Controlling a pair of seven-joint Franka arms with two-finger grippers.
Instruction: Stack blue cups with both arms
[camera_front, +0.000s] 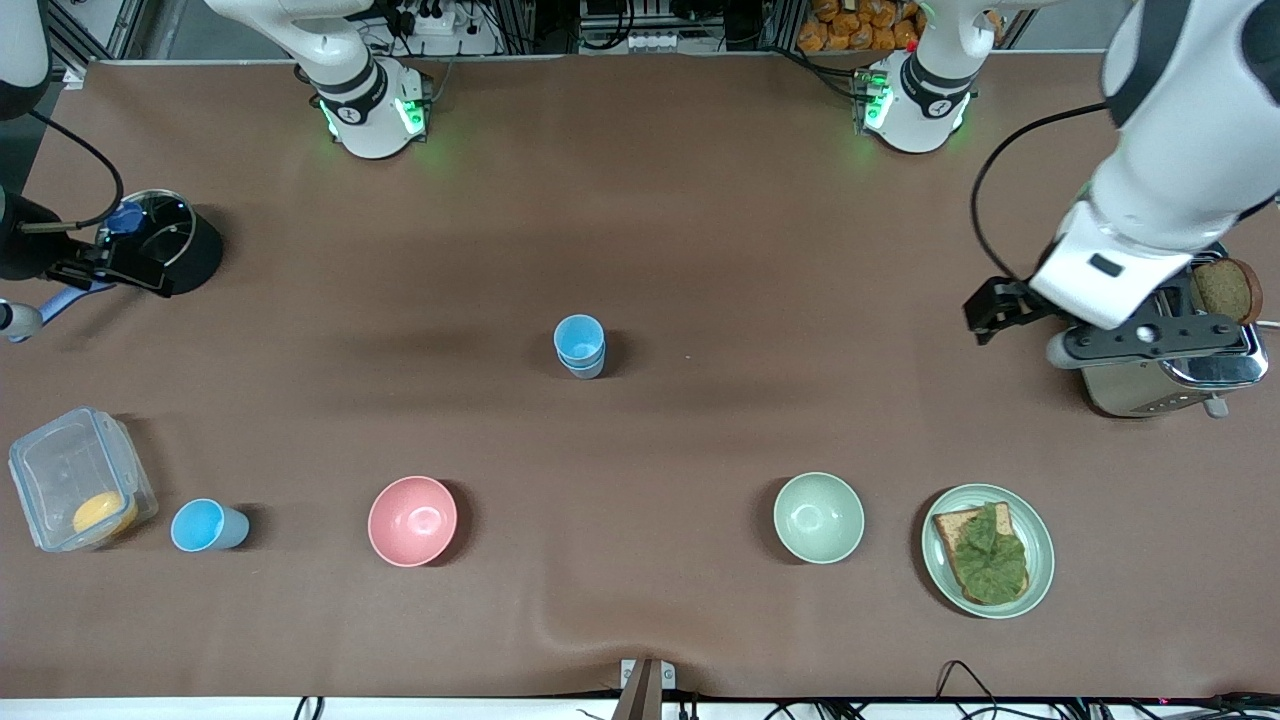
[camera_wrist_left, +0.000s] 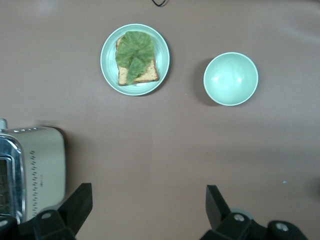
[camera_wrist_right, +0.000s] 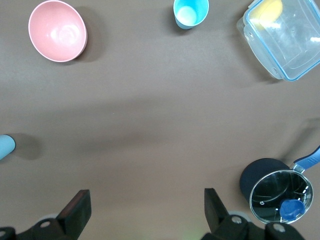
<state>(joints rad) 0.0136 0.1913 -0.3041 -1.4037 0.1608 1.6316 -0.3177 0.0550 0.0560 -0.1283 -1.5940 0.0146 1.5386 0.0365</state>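
Two blue cups (camera_front: 579, 346) stand stacked in the middle of the table, a sky blue one inside a pale grey-blue one; their edge shows in the right wrist view (camera_wrist_right: 6, 146). A third sky blue cup (camera_front: 208, 525) stands between the clear box and the pink bowl, also in the right wrist view (camera_wrist_right: 190, 12). My left gripper (camera_front: 990, 312) is open and empty over bare table beside the toaster, as the left wrist view (camera_wrist_left: 149, 210) shows. My right gripper (camera_front: 110, 270) is open and empty over bare table beside the black pot, as the right wrist view (camera_wrist_right: 147, 210) shows.
A pink bowl (camera_front: 412, 520), a pale green bowl (camera_front: 818, 517) and a green plate (camera_front: 1040, 560) with toast and lettuce lie near the front camera. A clear box (camera_front: 75, 480) holds something yellow. A toaster (camera_front: 1160, 385) stands at the left arm's end, a black pot (camera_front: 190, 250) at the right arm's.
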